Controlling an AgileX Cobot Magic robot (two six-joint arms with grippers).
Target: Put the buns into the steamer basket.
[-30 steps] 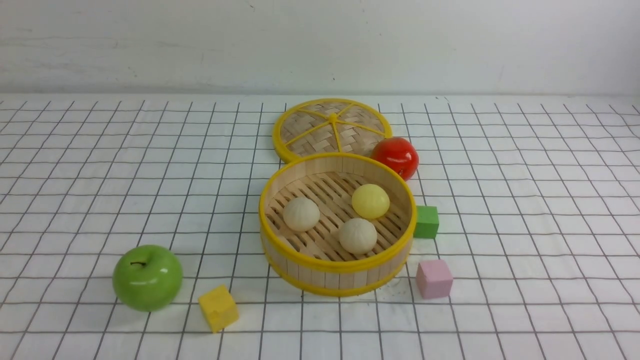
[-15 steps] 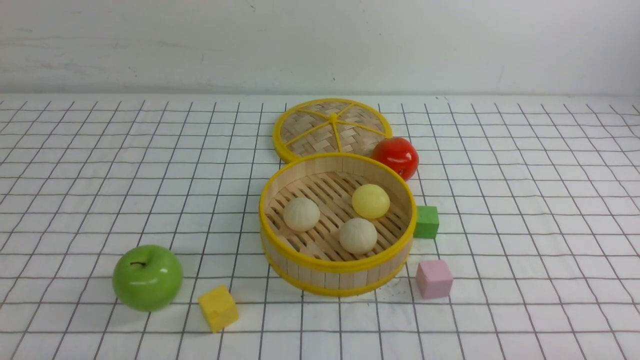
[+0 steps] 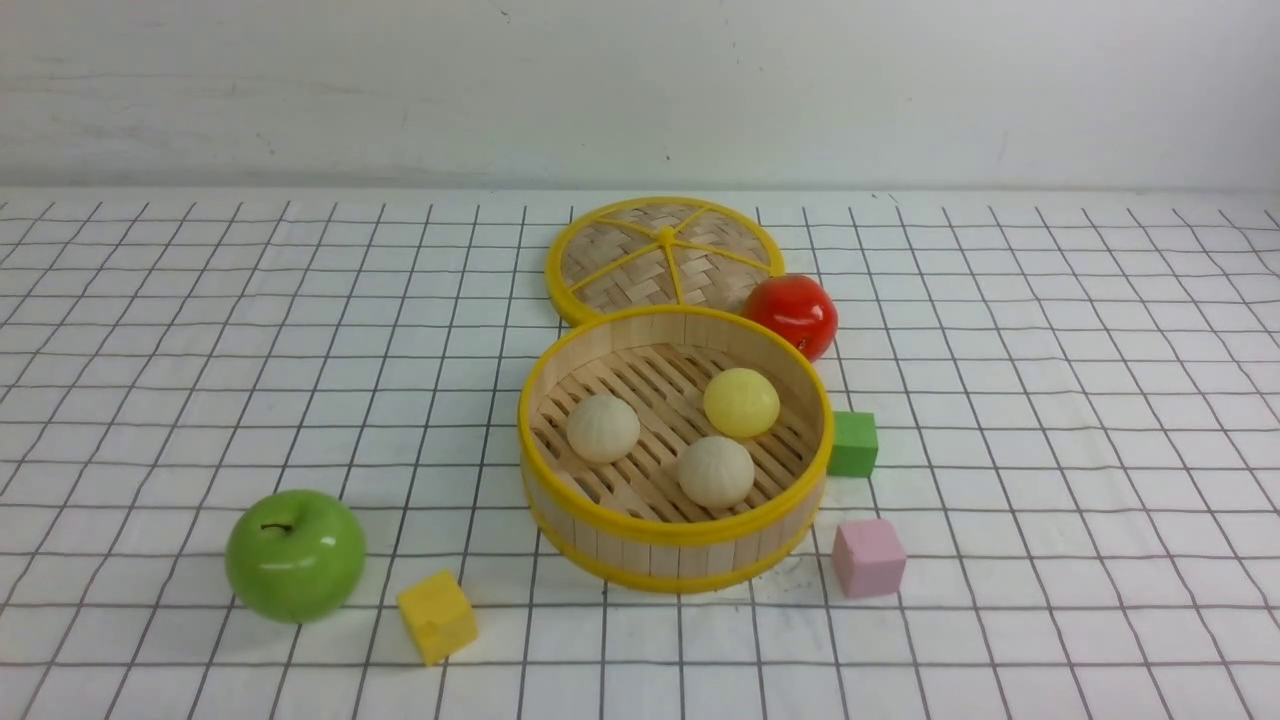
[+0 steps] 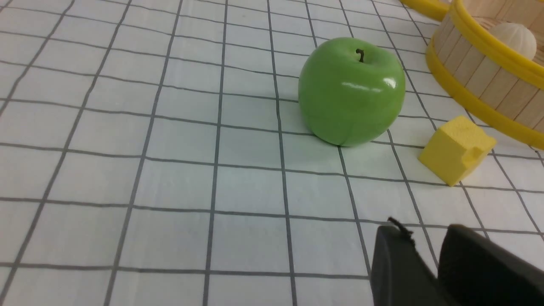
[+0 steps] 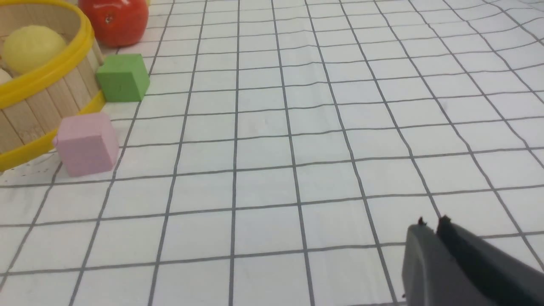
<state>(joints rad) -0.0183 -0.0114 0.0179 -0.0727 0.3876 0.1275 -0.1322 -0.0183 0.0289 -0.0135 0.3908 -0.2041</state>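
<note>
The steamer basket [image 3: 670,528] stands mid-table. All three buns lie on its slatted floor: a beige bun [image 3: 603,428] at the left, a second beige bun [image 3: 716,471] nearer the front, and the pale yellow bun [image 3: 741,402] at the back right. Neither gripper shows in the front view. My left gripper [image 4: 425,229] is part open and empty, low over the cloth, short of the green apple [image 4: 352,89]; the basket [image 4: 480,72] and one beige bun [image 4: 513,39] show beyond. My right gripper [image 5: 431,223] is shut and empty, far from the basket [image 5: 38,106].
The flat woven lid [image 3: 665,255] lies behind the basket, with a red tomato [image 3: 792,315] at its right. A green apple [image 3: 295,555] and a yellow cube [image 3: 437,615] sit front left. A green cube [image 3: 852,443] and a pink cube [image 3: 868,557] sit by the basket's right side.
</note>
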